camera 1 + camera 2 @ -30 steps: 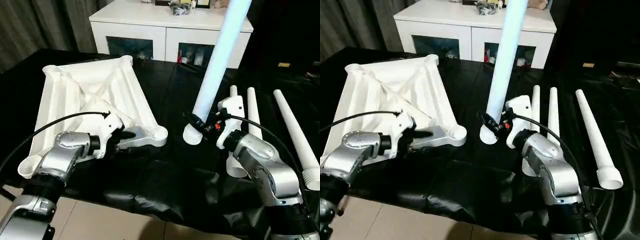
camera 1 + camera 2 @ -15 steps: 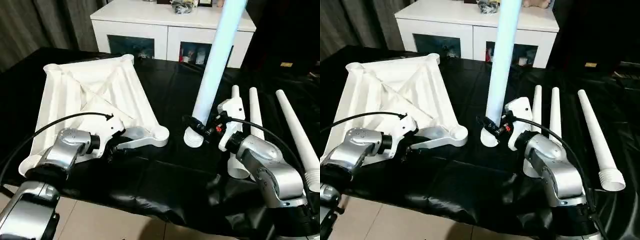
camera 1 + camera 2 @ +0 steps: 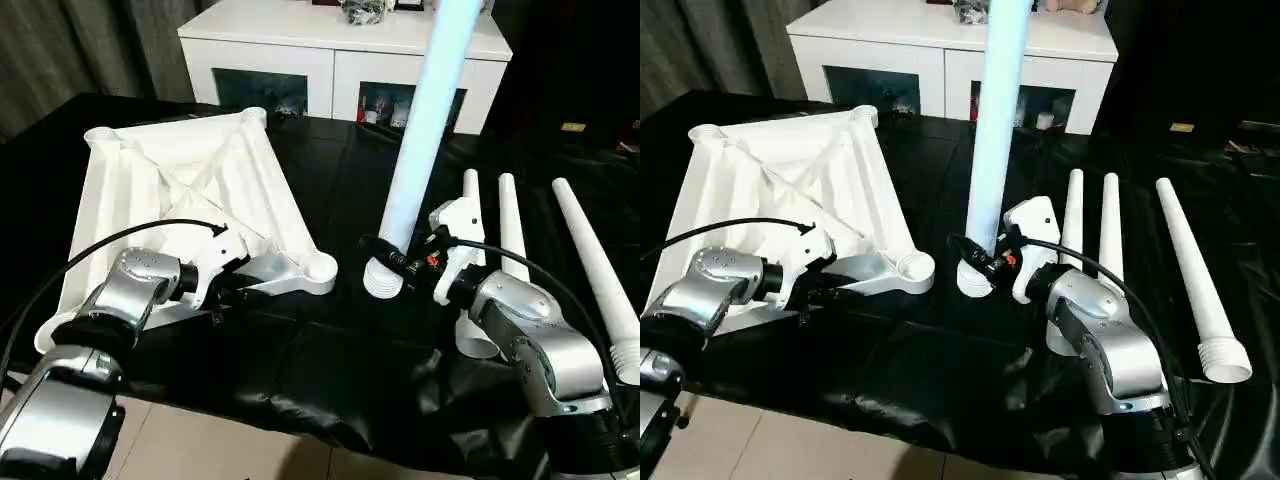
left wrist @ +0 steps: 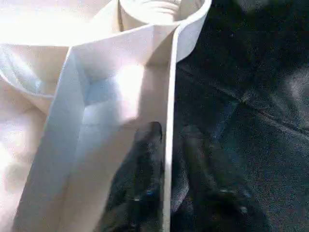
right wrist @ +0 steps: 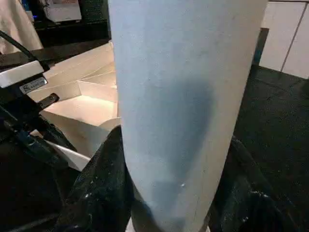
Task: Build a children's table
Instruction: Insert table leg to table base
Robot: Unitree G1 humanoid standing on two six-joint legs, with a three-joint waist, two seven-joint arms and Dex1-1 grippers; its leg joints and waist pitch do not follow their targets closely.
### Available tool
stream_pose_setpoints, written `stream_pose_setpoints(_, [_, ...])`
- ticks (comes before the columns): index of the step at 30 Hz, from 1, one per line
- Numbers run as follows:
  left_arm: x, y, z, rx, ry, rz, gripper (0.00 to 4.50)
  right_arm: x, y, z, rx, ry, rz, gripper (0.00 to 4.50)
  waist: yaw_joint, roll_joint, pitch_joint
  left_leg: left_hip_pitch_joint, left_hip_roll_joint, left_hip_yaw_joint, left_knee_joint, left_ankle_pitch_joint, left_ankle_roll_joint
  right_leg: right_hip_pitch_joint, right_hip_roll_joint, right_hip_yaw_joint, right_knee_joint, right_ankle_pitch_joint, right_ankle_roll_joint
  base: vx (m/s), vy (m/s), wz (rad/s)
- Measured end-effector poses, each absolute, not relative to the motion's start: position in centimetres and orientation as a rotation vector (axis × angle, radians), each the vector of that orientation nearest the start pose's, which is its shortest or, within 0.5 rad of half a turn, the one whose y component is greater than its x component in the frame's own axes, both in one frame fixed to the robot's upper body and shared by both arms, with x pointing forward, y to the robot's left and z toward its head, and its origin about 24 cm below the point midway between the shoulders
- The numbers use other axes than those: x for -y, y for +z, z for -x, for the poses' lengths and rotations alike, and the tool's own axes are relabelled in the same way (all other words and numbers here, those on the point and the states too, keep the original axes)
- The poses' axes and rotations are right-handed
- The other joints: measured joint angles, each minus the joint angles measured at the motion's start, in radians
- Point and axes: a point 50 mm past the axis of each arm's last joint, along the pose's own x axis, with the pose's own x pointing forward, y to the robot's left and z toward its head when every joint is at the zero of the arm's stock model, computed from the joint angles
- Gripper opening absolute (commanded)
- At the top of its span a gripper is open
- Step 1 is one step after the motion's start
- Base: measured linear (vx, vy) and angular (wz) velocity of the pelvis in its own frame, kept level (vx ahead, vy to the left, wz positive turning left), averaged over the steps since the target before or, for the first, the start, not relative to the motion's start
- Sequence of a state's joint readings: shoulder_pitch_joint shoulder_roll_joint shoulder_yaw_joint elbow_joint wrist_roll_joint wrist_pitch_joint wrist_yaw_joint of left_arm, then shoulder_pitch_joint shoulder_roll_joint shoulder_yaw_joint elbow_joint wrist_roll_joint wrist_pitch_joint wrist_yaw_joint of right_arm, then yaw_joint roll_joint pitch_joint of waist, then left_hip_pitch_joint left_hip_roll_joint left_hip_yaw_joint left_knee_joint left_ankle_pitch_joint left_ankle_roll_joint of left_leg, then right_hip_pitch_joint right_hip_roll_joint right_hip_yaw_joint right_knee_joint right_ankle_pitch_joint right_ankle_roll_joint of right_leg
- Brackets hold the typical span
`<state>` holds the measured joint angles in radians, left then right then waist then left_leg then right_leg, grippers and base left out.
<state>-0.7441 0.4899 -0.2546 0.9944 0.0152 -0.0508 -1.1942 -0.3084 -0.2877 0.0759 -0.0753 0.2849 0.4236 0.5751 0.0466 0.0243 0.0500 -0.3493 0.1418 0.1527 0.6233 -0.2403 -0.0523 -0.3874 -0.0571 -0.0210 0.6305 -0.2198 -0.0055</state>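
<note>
Tabletop (image 3: 190,200): white plastic, lying ribbed side up on the black-covered desk (image 3: 330,340), toward its left edge; a round socket (image 3: 318,266) marks the corner nearest the desk's middle.

Left end effector (image 3: 238,288): at the tabletop's near rim beside that socket. In the left wrist view its two black fingers (image 4: 145,164) straddle the thin rim wall, one inside and one outside, closed upon it.

Leg (image 3: 425,130): a long white tube, held nearly upright near the middle of the desk, leaning slightly; its ribbed wide end (image 3: 382,280) is lowest, just above or on the black cover, close to the socket but apart from it.

Right end effector (image 3: 392,252): its fingers (image 5: 104,188) clamp either side of the leg just above the ribbed end.

Three spare legs (image 3: 595,275): lying side by side near the desk's right edge, wide ends toward the near edge.

Cabinet (image 3: 340,55): white, with dark glass doors, beyond the far edge.
</note>
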Motion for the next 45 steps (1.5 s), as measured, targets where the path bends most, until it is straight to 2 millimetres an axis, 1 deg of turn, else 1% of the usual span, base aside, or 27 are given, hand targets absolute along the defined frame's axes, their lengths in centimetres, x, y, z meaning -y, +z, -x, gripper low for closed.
stream_pose_setpoints(2, [-20.3,5.2,-33.7,-0.571,-1.128,-0.410,0.27,13.2,10.4,-29.2,-0.088,0.746,0.026,1.83,-0.001,0.001,0.001,0.000,0.000,0.000,0.000,0.000,0.000,0.000,0.000,0.000,0.000,0.000,0.000,0.000,0.000,0.00])
stream_pose_setpoints(4, [-20.3,5.2,-33.7,-0.573,-1.132,-0.415,0.22,13.2,10.4,-29.2,-0.088,0.746,0.025,1.83,-0.001,0.002,0.001,0.000,0.000,0.000,0.000,0.000,0.000,0.000,0.000,0.000,0.000,0.000,0.000,0.000,0.000,0.00])
stream_pose_setpoints(7, [-20.0,5.2,-33.6,-0.565,-1.160,-0.421,0.00,13.0,10.4,-29.1,-0.086,0.752,0.015,1.83,-0.001,0.003,0.002,0.000,0.000,0.000,-0.001,0.000,0.000,0.000,0.000,0.000,-0.001,0.000,0.000,0.000,0.000,0.00])
stream_pose_setpoints(9, [-19.9,5.2,-33.5,-0.558,-1.172,-0.421,0.00,12.8,10.3,-29.1,-0.085,0.763,-0.007,1.83,-0.001,0.006,0.003,0.000,0.000,0.001,-0.001,0.000,0.000,0.000,0.000,0.000,-0.001,0.000,0.000,0.000,0.000,0.00])
stream_pose_setpoints(10, [-19.9,5.1,-33.3,-0.553,-1.182,-0.420,0.00,12.7,10.3,-29.0,-0.086,0.773,-0.021,1.83,-0.001,0.010,0.003,0.000,0.000,0.001,-0.001,0.000,0.001,0.000,0.000,0.000,-0.002,0.000,0.000,0.000,0.000,0.00])
stream_pose_setpoints(11, [-19.5,4.8,-32.8,-0.536,-1.201,-0.411,0.00,12.5,10.4,-28.7,-0.083,0.790,-0.029,1.83,0.000,0.018,0.002,0.000,0.000,0.002,-0.002,-0.001,0.002,0.000,-0.001,0.000,-0.003,0.000,0.000,0.000,0.000,0.00])
stream_pose_setpoints(12, [-19.5,4.5,-32.3,-0.528,-1.213,-0.400,0.00,12.5,10.4,-28.6,-0.083,0.802,-0.035,1.83,0.000,0.024,0.001,0.000,0.000,0.004,-0.003,-0.002,0.003,0.000,-0.001,0.001,-0.003,0.000,0.000,0.000,0.000,0.00])
stream_pose_setpoints(13, [-19.2,4.3,-31.9,-0.521,-1.228,-0.391,0.00,12.4,10.4,-28.4,-0.086,0.807,-0.041,1.83,0.001,0.029,0.000,-0.001,0.000,0.005,-0.004,-0.002,0.004,0.001,-0.002,0.001,-0.003,-0.001,-0.001,0.000,0.000,0.00])
stream_pose_setpoints(14, [-19.0,4.0,-31.1,-0.509,-1.241,-0.379,0.00,12.2,10.3,-28.4,-0.091,0.823,-0.054,1.83,0.002,0.032,-0.001,-0.001,0.000,0.007,-0.005,-0.002,0.004,0.001,-0.002,0.002,-0.004,-0.001,-0.001,0.000,0.000,0.00])
stream_pose_setpoints(16, [-18.1,3.8,-29.9,-0.463,-1.267,-0.353,0.00,12.1,10.3,-28.2,-0.094,0.837,-0.071,1.83,0.004,0.034,-0.002,0.000,0.001,0.008,-0.006,-0.002,0.005,0.001,-0.002,0.002,-0.004,-0.002,-0.002,0.000,0.000,0.00])
stream_pose_setpoints(17, [-17.6,3.8,-29.7,-0.449,-1.282,-0.349,0.00,12.1,10.3,-28.2,-0.097,0.839,-0.075,1.83,0.010,0.034,-0.003,0.000,0.002,0.009,-0.006,-0.001,0.005,0.001,-0.002,0.002,-0.004,-0.002,-0.001,0.000,0.000,0.00])
stream_pose_setpoints(20, [-17.0,3.5,-28.5,-0.432,-1.303,-0.370,0.00,11.5,10.2,-28.0,-0.104,0.880,-0.091,1.83,0.011,0.037,-0.005,0.001,0.007,0.018,-0.006,0.000,0.003,0.002,-0.002,0.002,-0.004,-0.002,-0.001,0.000,0.000,0.00])
stream_pose_setpoints(25, [-16.6,3.6,-27.8,-0.430,-1.280,-0.360,0.00,10.4,9.8,-27.7,-0.123,0.945,-0.100,1.83,0.010,0.035,-0.004,0.001,0.007,0.020,-0.006,0.001,0.003,0.002,-0.003,0.004,-0.004,-0.002,-0.001,0.000,0.000,0.00])
stream_pose_setpoints(27, [-16.4,3.8,-27.5,-0.433,-1.271,-0.358,0.00,10.2,9.5,-27.8,-0.142,0.962,-0.102,1.83,0.008,0.032,-0.004,0.001,0.007,0.020,-0.006,0.001,0.003,0.001,-0.003,0.004,-0.004,-0.003,0.000,0.000,0.000,0.00])
stream_pose_setpoints(29, [-16.6,3.9,-27.4,-0.441,-1.264,-0.359,0.00,9.8,9.0,-28.2,-0.169,0.973,-0.098,1.83,0.006,0.031,-0.004,0.000,0.007,0.020,-0.007,0.001,0.003,0.000,-0.002,0.004,-0.004,-0.003,0.000,0.000,0.000,0.00])
stream_pose_setpoints(31, [-16.8,4.0,-27.3,-0.447,-1.256,-0.362,0.00,9.5,9.0,-28.8,-0.149,0.965,-0.076,1.83,0.005,0.029,-0.004,0.000,0.007,0.020,-0.007,0.001,0.003,0.000,-0.002,0.004,-0.004,-0.003,0.000,0.000,0.000,0.00])
stream_pose_setpoints(33, [-16.7,4.0,-27.3,-0.447,-1.257,-0.366,0.00,9.5,9.0,-29.4,-0.138,0.945,-0.052,1.83,0.006,0.025,-0.005,0.000,0.007,0.020,-0.007,0.001,0.003,0.000,-0.002,0.004,-0.004,-0.003,0.001,0.000,0.000,0.00])
stream_pose_setpoints(39, [-16.9,4.1,-27.0,-0.457,-1.233,-0.360,0.00,9.5,8.7,-30.1,-0.125,0.910,-0.074,1.82,0.002,0.017,-0.006,0.000,0.007,0.020,-0.008,0.001,0.004,0.000,-0.002,0.004,-0.004,-0.003,0.001,0.000,0.000,0.00])
stream_pose_setpoints(43, [-16.9,4.1,-26.9,-0.460,-1.228,-0.359,0.00,9.7,8.5,-30.1,-0.132,0.914,-0.092,1.82,-0.001,0.012,-0.008,0.000,0.007,0.020,-0.008,0.001,0.004,0.000,-0.002,0.004,-0.005,-0.003,0.001,0.000,0.000,0.00])
stream_pose_setpoints(45, [-17.0,4.1,-26.9,-0.463,-1.228,-0.361,0.00,9.8,8.3,-29.8,-0.138,0.939,-0.114,1.82,-0.001,0.010,-0.009,0.000,0.007,0.020,-0.010,0.001,0.004,0.000,-0.002,0.004,-0.006,-0.003,0.001,0.000,0.000,0.00])
